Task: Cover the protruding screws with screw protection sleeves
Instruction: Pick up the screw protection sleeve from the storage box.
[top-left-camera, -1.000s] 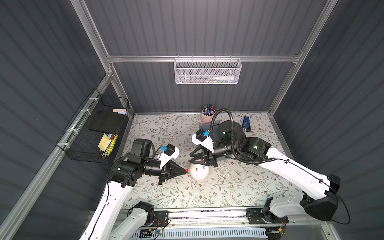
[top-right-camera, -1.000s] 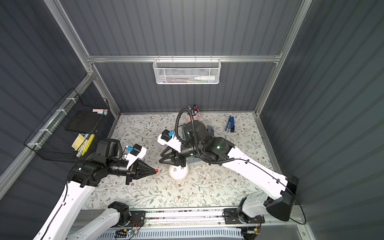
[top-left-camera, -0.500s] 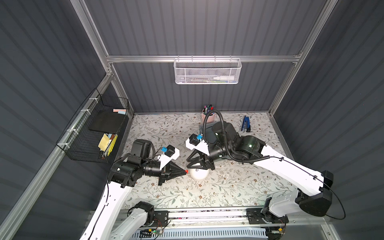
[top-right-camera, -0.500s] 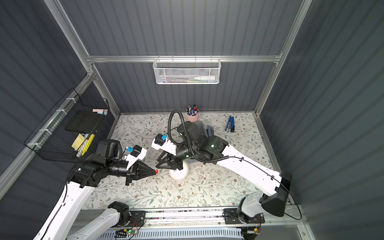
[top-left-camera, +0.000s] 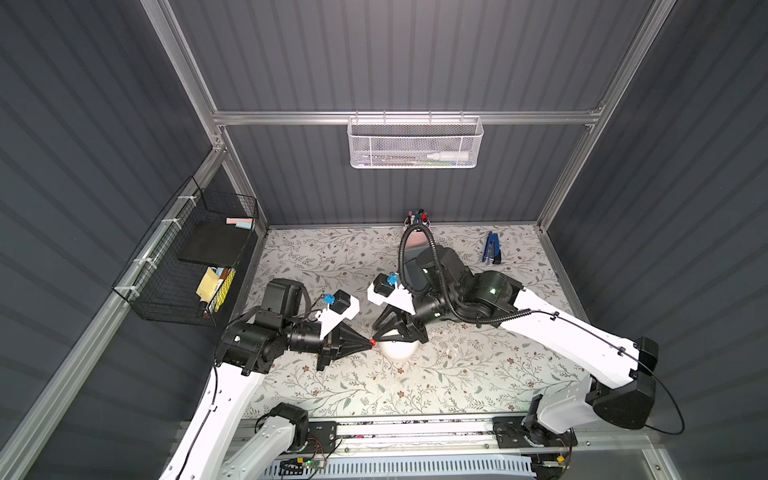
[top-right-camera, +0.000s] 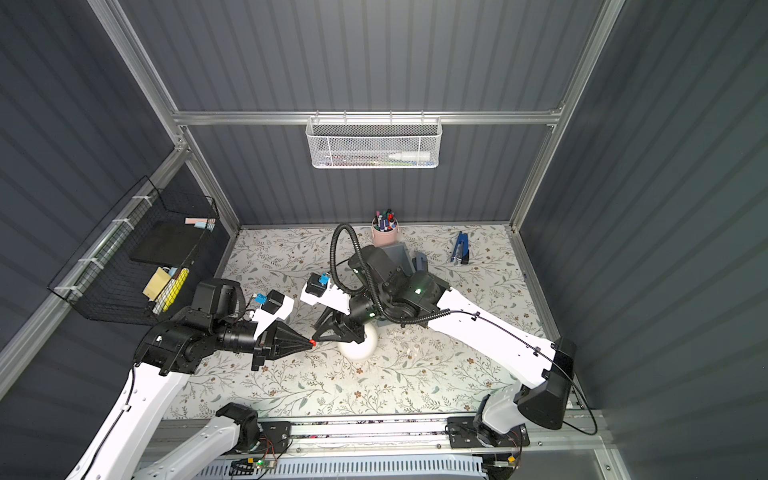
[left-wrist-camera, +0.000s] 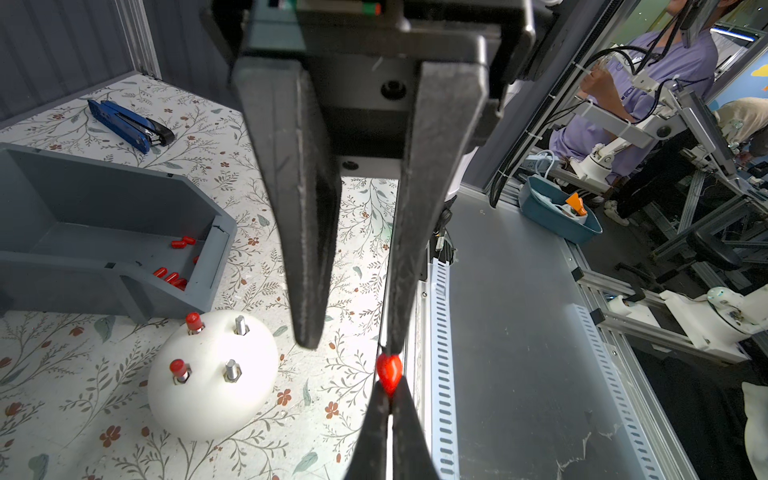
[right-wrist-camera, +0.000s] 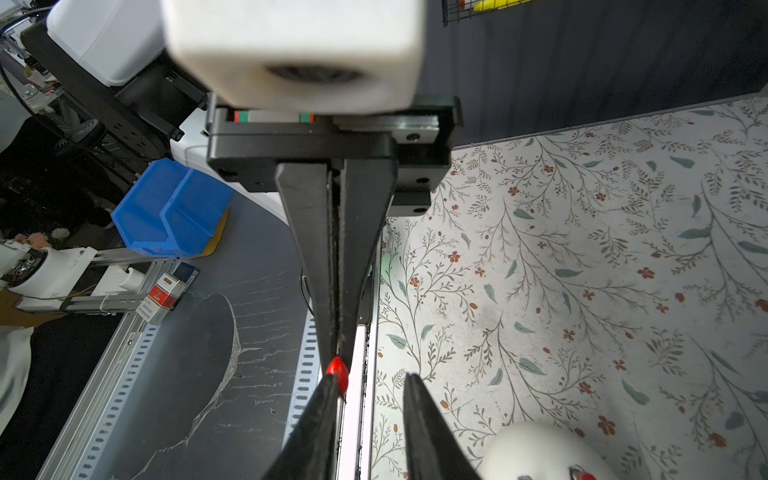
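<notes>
My left gripper (top-left-camera: 368, 342) pinches a red cap (left-wrist-camera: 389, 374) at its tips near the white dome (left-wrist-camera: 212, 386), where two screws (left-wrist-camera: 240, 325) stand bare. My right gripper (right-wrist-camera: 371, 378), jaws apart, touches it off-centre; a skewed handover could flick it away.

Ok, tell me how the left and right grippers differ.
The left gripper is shut on a red sleeve, pinched at its tips; the right gripper stands open, gripping nothing. The left gripper's fingers lie together; the right gripper's are spread, one fingertip seeming to touch the sleeve's free end. Both have black tapered fingers, tip to tip beside the white dome.
</notes>
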